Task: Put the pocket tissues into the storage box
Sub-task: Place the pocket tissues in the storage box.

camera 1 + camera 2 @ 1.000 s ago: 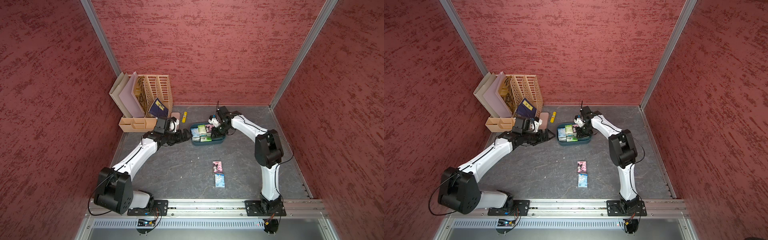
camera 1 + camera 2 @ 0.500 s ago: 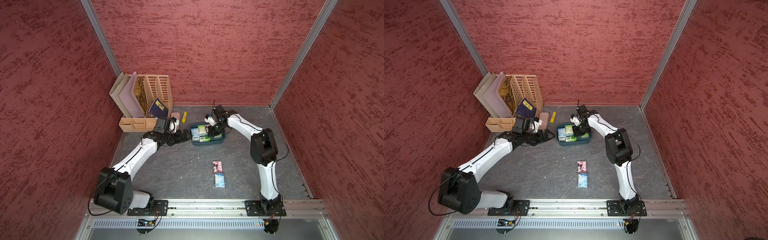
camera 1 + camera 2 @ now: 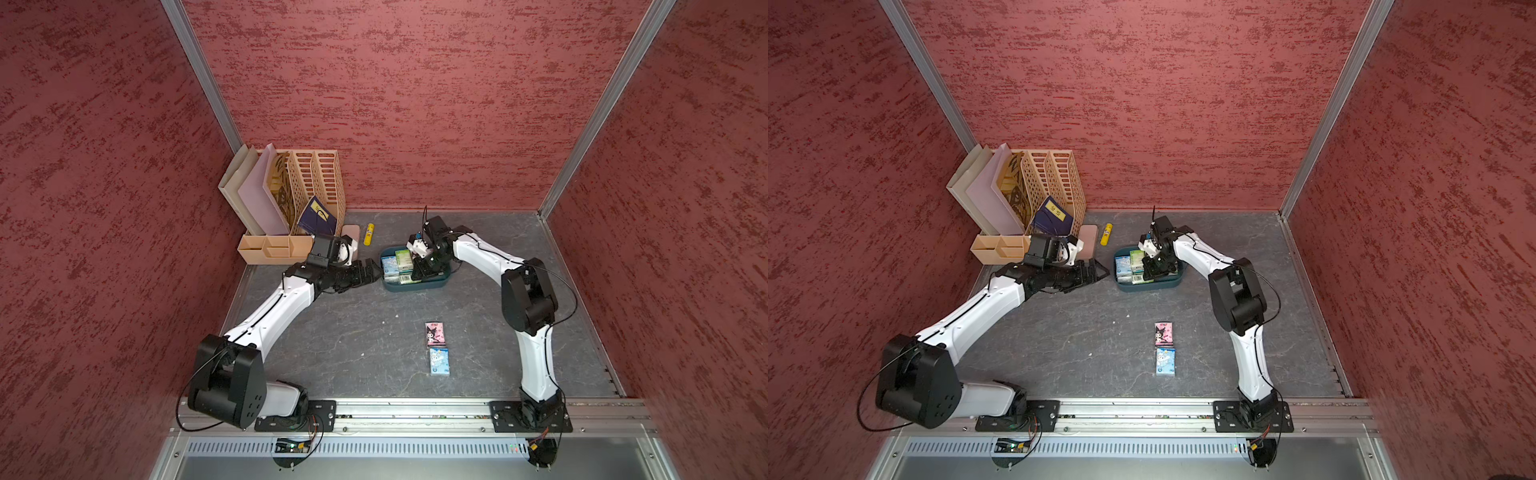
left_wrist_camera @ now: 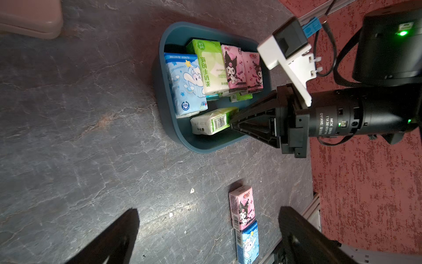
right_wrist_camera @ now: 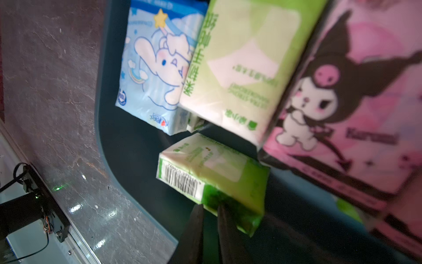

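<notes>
The storage box is a dark teal tub at the back middle. It holds several pocket tissues: pale blue, light green and pink packs. A light green pack stands on its edge by the near wall. My right gripper reaches into the box, its jaws only a narrow gap apart, tips against that green pack's end, nothing between them. My left gripper hangs wide open and empty just left of the box. On the table lie a pink pack and a blue pack.
A beige slotted organiser with folders stands in the back left corner. A flat pink case and a yellow tube lie beside it, behind my left wrist. The metal rail runs along the front edge.
My right gripper has slid leftward inside the box, from its right side to the green pack standing on edge. The left arm has not moved.
</notes>
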{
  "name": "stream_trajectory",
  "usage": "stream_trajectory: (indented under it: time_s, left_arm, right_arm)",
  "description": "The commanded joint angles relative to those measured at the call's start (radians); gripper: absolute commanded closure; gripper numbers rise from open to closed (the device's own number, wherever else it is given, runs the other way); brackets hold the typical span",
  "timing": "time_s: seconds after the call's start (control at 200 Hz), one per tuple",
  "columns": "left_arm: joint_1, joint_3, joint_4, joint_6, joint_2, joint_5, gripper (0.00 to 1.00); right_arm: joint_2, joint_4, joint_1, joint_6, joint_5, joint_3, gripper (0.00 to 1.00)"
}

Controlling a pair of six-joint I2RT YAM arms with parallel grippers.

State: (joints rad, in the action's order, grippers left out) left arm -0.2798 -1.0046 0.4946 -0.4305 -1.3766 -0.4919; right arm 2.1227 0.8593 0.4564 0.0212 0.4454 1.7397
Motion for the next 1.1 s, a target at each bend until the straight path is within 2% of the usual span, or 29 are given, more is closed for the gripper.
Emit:
stream_trajectory:
  time_s: [0.0, 0.075, 0.316, 0.566, 0.842, 1.092]
  left_arm:
    - [0.007, -0.026, -0.005, 0.019, 0.001, 0.003, 0.00]
    - [0.007, -0.026, -0.010, 0.019, -0.002, 0.002, 0.00]
    - [0.007, -0.027, -0.016, 0.018, -0.010, 0.000, 0.00]
    - [0.008, -0.040, -0.003, 0.024, -0.017, -0.001, 0.00]
    - [0.008, -0.050, 0.001, 0.028, -0.028, -0.004, 0.00]
    - [0.008, -0.046, 0.003, 0.029, -0.030, -0.003, 0.00]
  right_arm:
    - [-0.096, -0.062, -0.044, 0.041, -0.028, -0.012, 0.80]
    - [-0.098, -0.061, -0.063, 0.054, -0.027, -0.020, 0.77]
    - [-0.057, -0.076, -0.070, 0.088, -0.006, -0.039, 0.78]
    - [-0.024, -0.107, -0.070, 0.086, -0.032, -0.071, 1.00]
    - [0.005, -0.144, -0.064, 0.091, -0.041, -0.108, 1.00]
    - [0.041, -0.151, -0.018, 0.093, -0.029, -0.067, 1.00]
